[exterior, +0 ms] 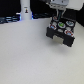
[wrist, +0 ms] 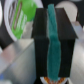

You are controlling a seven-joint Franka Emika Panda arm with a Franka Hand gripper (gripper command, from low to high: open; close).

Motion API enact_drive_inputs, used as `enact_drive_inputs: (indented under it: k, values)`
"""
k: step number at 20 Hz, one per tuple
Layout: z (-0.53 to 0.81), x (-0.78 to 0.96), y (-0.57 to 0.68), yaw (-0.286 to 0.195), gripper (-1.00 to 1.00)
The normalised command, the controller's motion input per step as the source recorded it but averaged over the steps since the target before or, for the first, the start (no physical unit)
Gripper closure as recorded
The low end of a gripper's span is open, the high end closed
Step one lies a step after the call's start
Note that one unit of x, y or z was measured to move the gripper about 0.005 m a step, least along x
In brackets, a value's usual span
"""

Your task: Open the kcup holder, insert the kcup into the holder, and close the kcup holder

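The kcup holder (exterior: 61, 32) is a black box at the exterior view's right, with several pods showing in rows on its upper side. My gripper (exterior: 59, 17) hangs just above its back part. In the wrist view a long teal finger pad (wrist: 52, 47) runs down the middle against a black block (wrist: 65, 25). The kcup (wrist: 22, 17), whitish with a bright green top, sits close beside that block and is partly hidden by it. Blur hides whether the fingers are touching it. No gap between the fingers shows.
A tall white bottle-like thing (exterior: 26, 11) stands at the back on the exterior view's left, with dark items (exterior: 10, 19) beside it. A red-and-white pod (wrist: 50, 80) shows past the fingertip. The pale tabletop (exterior: 25, 55) stretches in front.
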Motion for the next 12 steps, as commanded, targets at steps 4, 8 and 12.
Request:
enact_drive_inputs:
  k: [4, 8, 12]
  values:
    - [-0.02, 0.4, -0.19, -0.014, -1.0]
    - [-0.02, 0.22, 0.04, -0.018, -1.0]
    - [0.09, 0.36, -0.01, 0.032, 1.0]
